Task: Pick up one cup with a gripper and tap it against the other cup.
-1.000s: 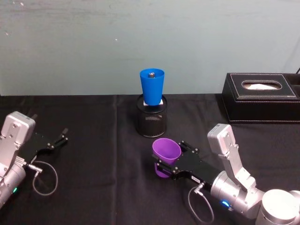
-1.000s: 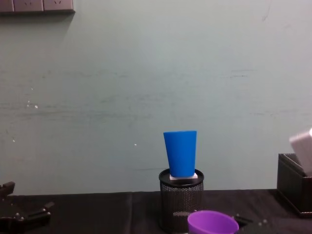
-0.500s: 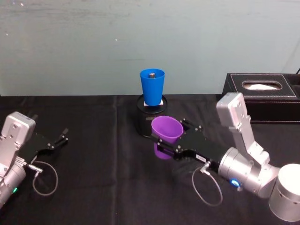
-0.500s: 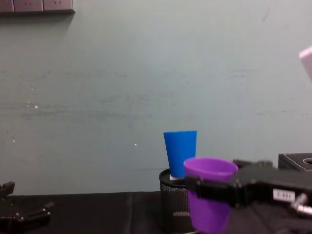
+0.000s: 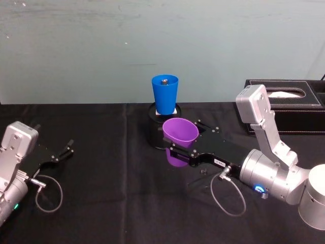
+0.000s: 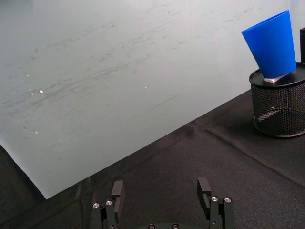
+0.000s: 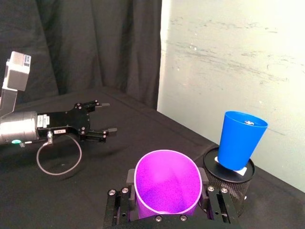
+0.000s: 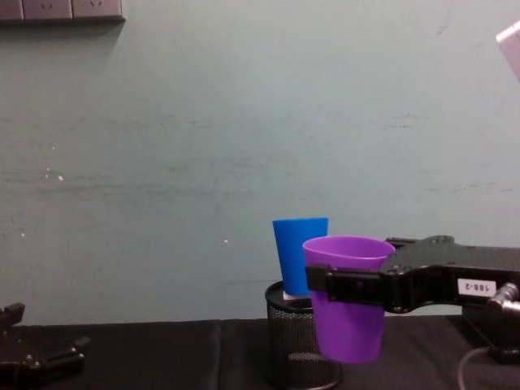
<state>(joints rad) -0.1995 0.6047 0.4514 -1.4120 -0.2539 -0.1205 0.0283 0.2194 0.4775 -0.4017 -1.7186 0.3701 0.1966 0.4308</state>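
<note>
Right gripper (image 5: 184, 136) reached in from 4 o'clock, its flat fingers pinching the purple cup (image 5: 179, 133) on both sides just under the rim. The grip was high on the wall, probably so the lower body stayed free to strike. The cup was carried clear of the black table (image 5: 101, 203), mouth up and tipped slightly.

Blue cup (image 5: 165, 94) stood at 12 o'clock, perched upright on a small white block atop the black mesh pen holder (image 8: 288, 349). That perch lifted it off the cloth, so the purple cup had to be raised to meet it.

The purple cup hung at 5 o'clock of the blue one, near it and in front of the holder. The right wrist view showed a gap between them, so I judged the tap not yet made.

Left gripper (image 6: 162, 188) lay idle at 8 o'clock, fingers spread, holding nothing. Tissue box (image 5: 289, 104) sat at 2 o'clock, out of the way.

Against half a second before, the purple cup sat higher, its rim now nearly level with the blue cup's rim in the chest view, and a little closer to it. A full second back it was down by the cloth. Blue cup, holder and left gripper had not shifted.
</note>
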